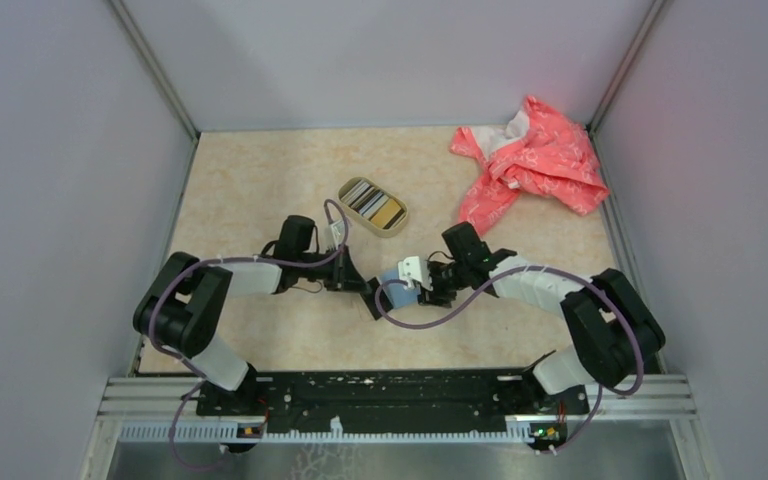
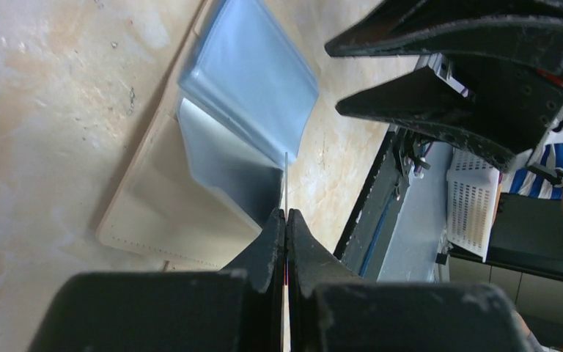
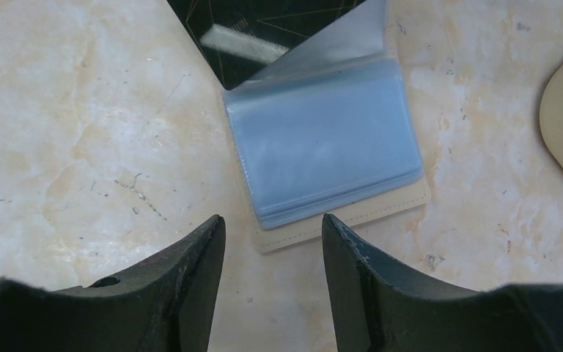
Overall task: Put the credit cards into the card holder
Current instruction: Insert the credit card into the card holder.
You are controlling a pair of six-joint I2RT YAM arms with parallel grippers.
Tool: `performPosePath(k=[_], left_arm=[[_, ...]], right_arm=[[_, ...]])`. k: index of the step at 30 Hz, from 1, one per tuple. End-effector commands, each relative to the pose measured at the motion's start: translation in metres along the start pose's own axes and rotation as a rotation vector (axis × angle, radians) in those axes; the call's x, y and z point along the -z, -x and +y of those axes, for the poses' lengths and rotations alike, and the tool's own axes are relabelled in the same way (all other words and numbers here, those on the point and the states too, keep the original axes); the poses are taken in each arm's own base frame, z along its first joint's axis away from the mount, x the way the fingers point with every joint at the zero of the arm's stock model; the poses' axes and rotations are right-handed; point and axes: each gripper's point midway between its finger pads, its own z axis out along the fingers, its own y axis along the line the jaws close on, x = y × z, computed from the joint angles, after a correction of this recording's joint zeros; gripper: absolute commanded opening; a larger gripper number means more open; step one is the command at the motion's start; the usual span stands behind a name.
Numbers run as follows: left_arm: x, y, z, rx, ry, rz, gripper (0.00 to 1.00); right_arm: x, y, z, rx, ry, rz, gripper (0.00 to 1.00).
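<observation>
Left wrist: left gripper (image 2: 286,214) clamped on black card at pocket of card holder (image 2: 146,213) | right gripper (image 3: 273,224) jaws apart, empty | credit cards (image 1: 372,203) in dish close together.

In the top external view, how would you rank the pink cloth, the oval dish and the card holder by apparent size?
1. pink cloth, clearly the largest.
2. oval dish.
3. card holder, which looks smallest, but it is partly hidden, so its rank against the dish is unsure.
</observation>
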Motion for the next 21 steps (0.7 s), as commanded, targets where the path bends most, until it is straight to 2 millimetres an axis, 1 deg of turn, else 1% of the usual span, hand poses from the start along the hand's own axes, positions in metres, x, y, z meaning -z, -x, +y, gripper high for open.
performPosePath(k=[1,4,10,15,21], left_arm=[[0.0,0.001,-0.006,-0.013,-0.053,-0.027,0.0],[-0.001,-0.001,-0.001,0.009,-0.043,-0.041,0.0],[-0.001,0.003,0.003,0.041,-0.056,-0.075,0.0],[0.005,0.006,0.005,0.075,-0.086,-0.109,0.0],[0.003,0.006,0.011,0.109,-0.084,-0.12,0.0]], right_arm=[[-0.003,0.007,-0.027,0.051,-0.09,0.04,0.51],[-0.007,0.004,-0.026,0.056,-0.087,0.06,0.51],[-0.013,-0.002,-0.023,0.067,-0.072,0.096,0.51],[-0.014,-0.004,-0.021,0.067,-0.066,0.109,0.5],[-0.015,-0.004,-0.02,0.068,-0.056,0.112,0.5]])
